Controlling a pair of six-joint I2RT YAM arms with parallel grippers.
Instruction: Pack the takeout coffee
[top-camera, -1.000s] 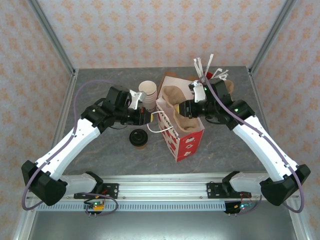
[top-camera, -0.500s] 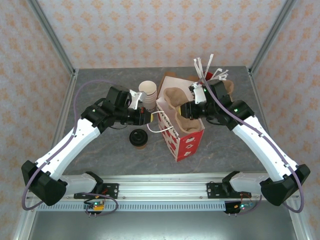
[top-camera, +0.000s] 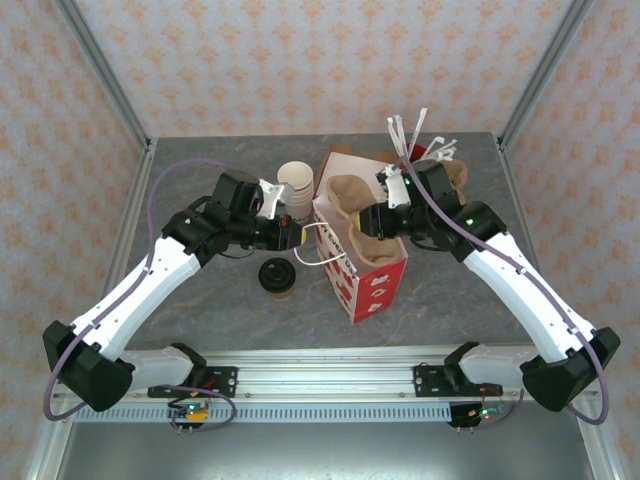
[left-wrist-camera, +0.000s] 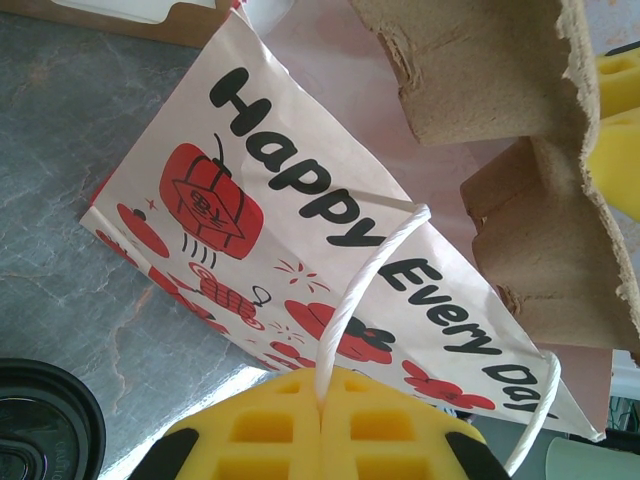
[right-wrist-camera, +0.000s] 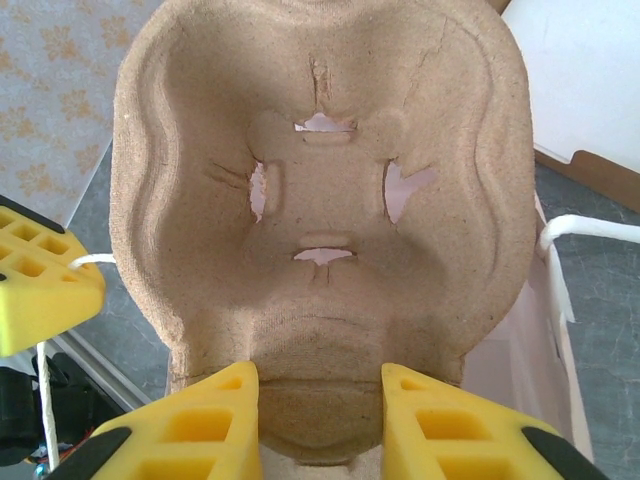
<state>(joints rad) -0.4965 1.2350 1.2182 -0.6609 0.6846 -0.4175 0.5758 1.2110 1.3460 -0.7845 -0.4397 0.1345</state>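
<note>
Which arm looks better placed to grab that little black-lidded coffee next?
Probably the left. The takeout coffee stands on its side of the gift bag, close to the left gripper, though that is shut on the bag's handle. The right gripper grips the pulp carrier in the bag.

Gift bag (left-wrist-camera: 300, 230) left side panel reads "Happy Every Da…" in black script among red lantern prints, last word cut off, probably "Day"; the takeout coffee (left-wrist-camera: 40, 420) lid seems to have embossed marks, unreadable.
</note>
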